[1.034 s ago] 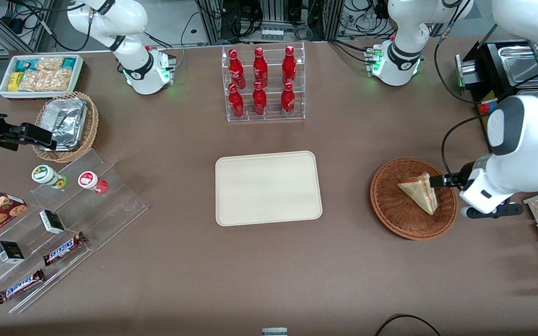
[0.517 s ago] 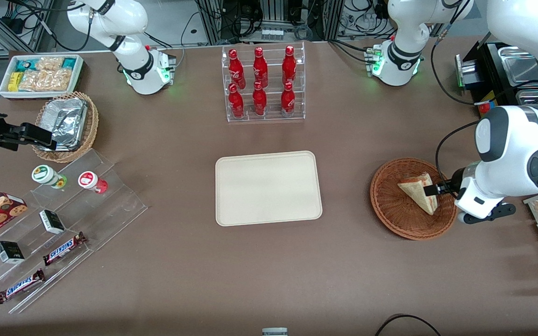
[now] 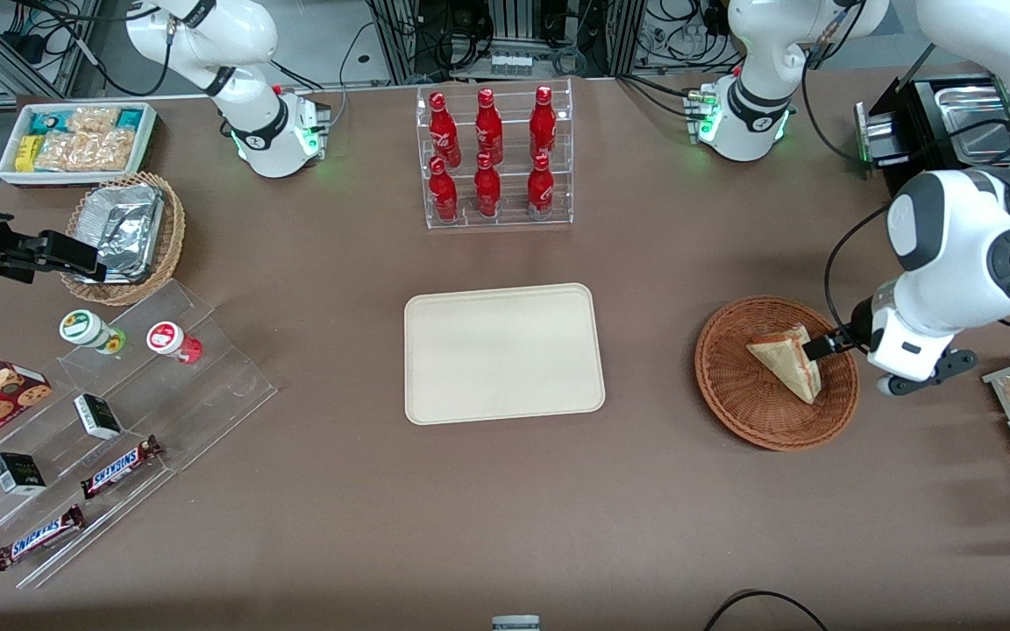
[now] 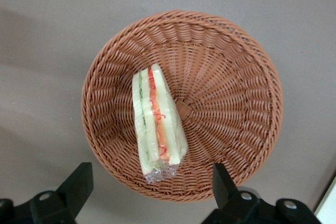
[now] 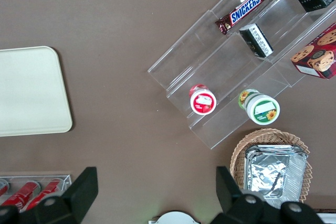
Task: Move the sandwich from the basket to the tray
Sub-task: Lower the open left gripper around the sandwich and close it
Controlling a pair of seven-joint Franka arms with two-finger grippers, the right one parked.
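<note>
The gripper (image 4: 149, 192) hangs wide open above the wicker basket (image 4: 231, 87); beneath it the wrapped sandwich (image 4: 156, 124) looks light and squashy; pinch gently across its bread faces.

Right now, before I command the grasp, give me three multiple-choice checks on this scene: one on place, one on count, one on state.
1. Where does the sandwich lie?
A. on the tray
B. in the basket
C. on the bare table

2. How many red bottles stand in the clear rack?
A. four
B. six
C. eight

3. How is the end effector?
A. open above the basket
B. shut on the sandwich
C. open over the tray

Answers:
1. B, the wedge rests on the wicker weave.
2. B, two rows of three.
3. A, the wrist view shows both fingers spread apart, with the sandwich untouched.
</note>
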